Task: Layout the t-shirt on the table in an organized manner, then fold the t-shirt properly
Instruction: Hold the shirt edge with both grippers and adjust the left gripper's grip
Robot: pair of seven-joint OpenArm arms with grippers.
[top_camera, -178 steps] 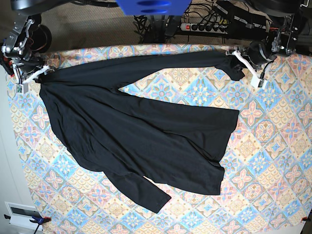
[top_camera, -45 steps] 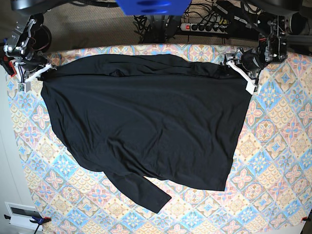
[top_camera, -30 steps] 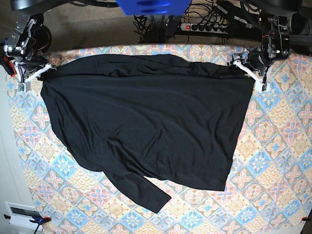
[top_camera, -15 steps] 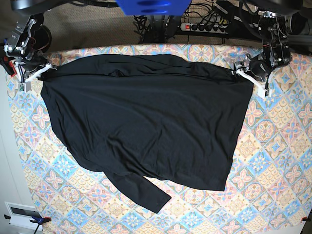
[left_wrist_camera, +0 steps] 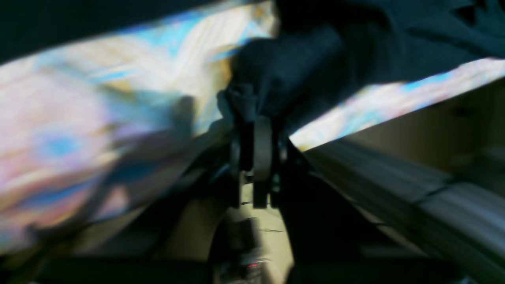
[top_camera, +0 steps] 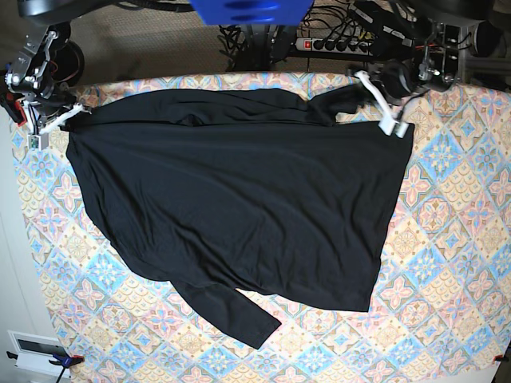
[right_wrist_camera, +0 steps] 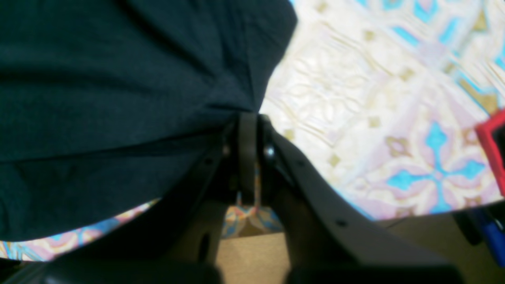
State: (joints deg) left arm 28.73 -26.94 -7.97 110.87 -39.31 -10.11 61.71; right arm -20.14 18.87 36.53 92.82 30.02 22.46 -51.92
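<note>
I am handling the t-shirt [top_camera: 231, 207] as a thin, limp, lightweight fabric: it is draping and creasing freely, holding no shape of its own, and I judge it will slide easily over the table [top_camera: 455, 239] cloth and bunch wherever it goes slack. I judge the best holds are at edges and corners, such as hem corners, shoulder seams and cuffs, where doubled fabric gives the pads something to bite.

The shirt is lying spread across the centre of the base view, with one long sleeve trailing toward the lower middle of the frame and its far edge running along the top.

My left end effector [top_camera: 382, 102] is sitting at the upper right of the base view, closed on a gathered corner of the shirt; in the left wrist view the fabric is bunching directly above the nearly closed fingers [left_wrist_camera: 262, 146], although that view is blurred.

My right end effector [top_camera: 49, 121] is sitting at the upper left of the base view, pinching the opposite corner; the right wrist view is showing the cloth edge entering the narrow fingers [right_wrist_camera: 247, 157].
</note>
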